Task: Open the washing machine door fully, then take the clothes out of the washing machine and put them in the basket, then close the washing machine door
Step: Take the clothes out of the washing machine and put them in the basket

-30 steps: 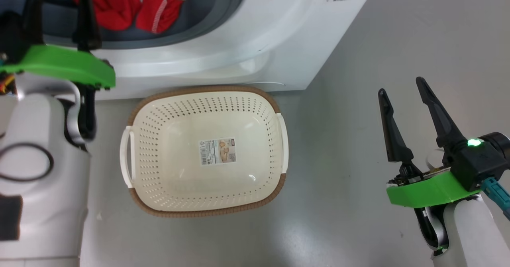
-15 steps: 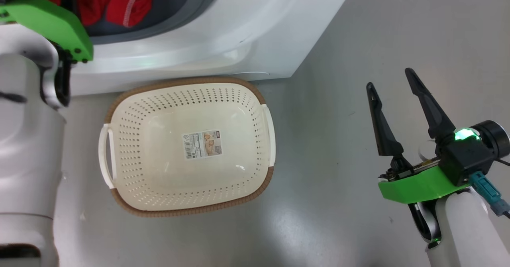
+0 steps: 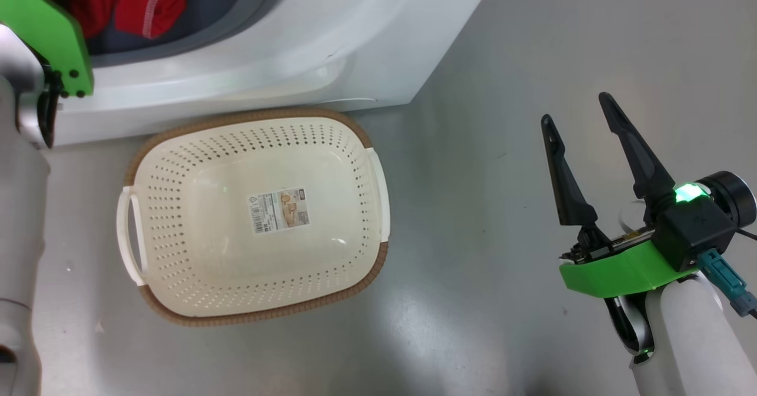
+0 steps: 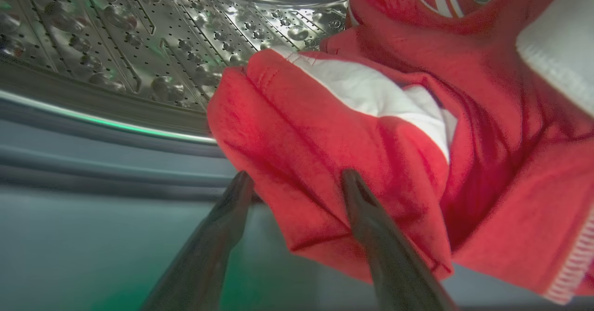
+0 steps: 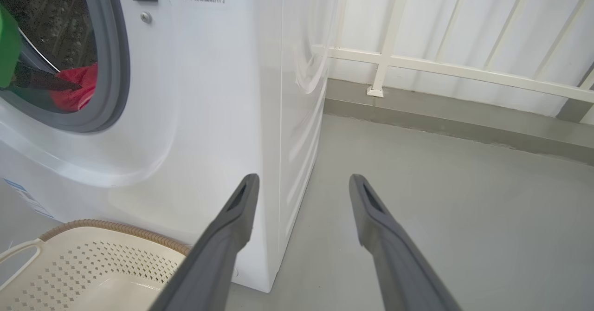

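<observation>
The white washing machine [image 3: 331, 35] stands with its drum mouth uncovered; the washing machine door is out of view. Red clothes [image 4: 352, 130] with white panels lie at the front lip of the steel drum [image 4: 116, 32]. My left gripper [image 4: 297, 174] is open at the drum mouth, and a fold of the red fabric lies between its fingers, one finger resting across the cloth. The clothes [image 3: 136, 6] also show at the top left of the head view. The cream basket [image 3: 366, 266] sits on the floor before the machine with nothing in it but its label. My right gripper [image 3: 575, 107] is open over bare floor to the right.
The grey rubber ring [image 4: 93, 176] rims the drum mouth below the clothes. A white railing [image 5: 441, 65] and wall run behind the machine's right side. Grey floor [image 3: 502, 177] spreads to the right of the basket [image 5: 116, 230] and the machine [image 5: 209, 93].
The head camera has shifted, sliding the basket and machine leftward in view. My left arm has pushed further toward the drum. The right gripper has stayed open and still.
</observation>
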### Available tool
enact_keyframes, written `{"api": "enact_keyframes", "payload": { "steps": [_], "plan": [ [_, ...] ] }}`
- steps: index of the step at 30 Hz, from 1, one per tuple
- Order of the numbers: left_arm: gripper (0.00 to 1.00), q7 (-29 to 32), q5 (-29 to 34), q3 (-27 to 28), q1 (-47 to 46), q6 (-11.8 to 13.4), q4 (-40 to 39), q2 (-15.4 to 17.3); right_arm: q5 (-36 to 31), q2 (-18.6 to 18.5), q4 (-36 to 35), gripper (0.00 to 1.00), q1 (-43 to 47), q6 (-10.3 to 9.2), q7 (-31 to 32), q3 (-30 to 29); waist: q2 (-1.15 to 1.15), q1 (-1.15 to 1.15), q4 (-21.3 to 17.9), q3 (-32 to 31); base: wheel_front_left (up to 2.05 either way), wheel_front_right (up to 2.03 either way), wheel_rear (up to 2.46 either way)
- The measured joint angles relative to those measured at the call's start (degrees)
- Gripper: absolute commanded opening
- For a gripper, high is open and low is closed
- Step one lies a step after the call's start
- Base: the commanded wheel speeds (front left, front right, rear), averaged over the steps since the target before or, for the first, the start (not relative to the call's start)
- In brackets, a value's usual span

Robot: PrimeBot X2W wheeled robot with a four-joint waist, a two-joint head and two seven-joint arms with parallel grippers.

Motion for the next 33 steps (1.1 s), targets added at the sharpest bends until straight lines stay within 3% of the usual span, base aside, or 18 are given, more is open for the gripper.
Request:
{"api": "enact_keyframes", "payload": {
  "steps": [14, 15, 17, 23, 33],
  "plan": [
    [1.0, 4.1, 1.0, -2.4, -1.5, 0.0, 3.0, 1.5, 2.6, 0.0, 0.0, 1.0, -0.9, 0.0, 0.0, 1.0, 0.0, 0.0, -1.9, 0.5, 0.0, 0.0, 0.0],
    [0.92, 4.1, 0.9, -2.3, -1.5, 0.0, 3.1, 1.5, 2.7, 0.0, 0.0, 1.0, -0.9, 0.0, 0.0, 1.0, 0.0, 0.0, -2.0, 0.6, 0.0, 0.0, 0.0],
    [0.0, 4.6, 0.8, -2.5, -1.6, -0.6, 3.4, 1.5, 2.7, 0.0, 0.0, 1.0, -0.9, 0.0, 0.0, 1.0, 0.0, 0.0, -2.2, 0.6, 0.0, 0.0, 0.0],
    [0.0, 3.5, 0.7, -2.9, -1.6, -0.9, 3.4, 1.2, 3.1, 0.0, 0.1, 1.0, -0.9, 0.0, 0.0, 1.1, 0.0, 0.0, -2.3, 0.5, 0.0, 0.0, 0.0],
    [0.0, -6.2, -0.8, -2.3, -1.2, 0.9, 0.6, 1.5, 3.3, 0.0, 0.4, 1.0, -0.9, 0.0, 0.0, 0.9, 0.0, 0.0, -1.7, 0.1, 0.0, 0.0, 0.0]
  ]
}}
